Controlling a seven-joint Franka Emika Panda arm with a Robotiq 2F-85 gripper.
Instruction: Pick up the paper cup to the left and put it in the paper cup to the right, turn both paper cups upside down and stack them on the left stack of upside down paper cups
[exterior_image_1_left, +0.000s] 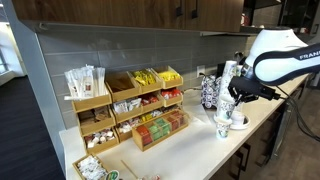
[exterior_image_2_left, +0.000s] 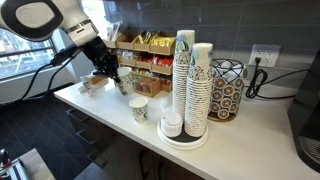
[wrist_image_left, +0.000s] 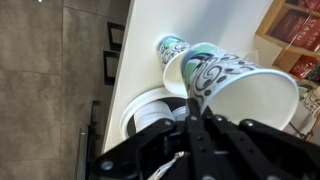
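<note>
Paper cup (wrist_image_left: 262, 88): held in the gripper (wrist_image_left: 198, 125), nearly upright with the white mouth turned to the wrist camera and a green-and-dark print on the outer wall. The jaws are clamped on its rim and wall. It is clear of the counter (exterior_image_2_left: 255, 140).

Second paper cup (wrist_image_left: 174, 47): upright on the counter beside the held one, close to the counter's front edge, mouth up, with the same greenish mark. In an exterior view it (exterior_image_2_left: 138, 109) stands alone between the gripper (exterior_image_2_left: 112, 78) and the cup columns, touching neither.

A round white object (wrist_image_left: 148, 110) lies under the gripper near the counter edge: the tray under the cup columns.

Tall column of upside-down cups (exterior_image_2_left: 185, 68): standing on a round white tray (exterior_image_2_left: 186, 143), with a like column (exterior_image_2_left: 203, 88) just beside it, slightly shorter. A short white stack (exterior_image_2_left: 172, 124) sits at the front of the same tray. Both columns are well apart from the gripper.

A dark patterned holder (exterior_image_2_left: 227, 88) stands behind the columns, against the wall. A wall outlet (exterior_image_2_left: 262, 55) is above it, with a cord plugged in.

A wooden rack of packets (exterior_image_1_left: 130, 105) sits against the tiled wall. In that exterior view the gripper (exterior_image_1_left: 232, 101) hangs low over the counter's far end; the paper cup can be seen in its jaws there.
</note>
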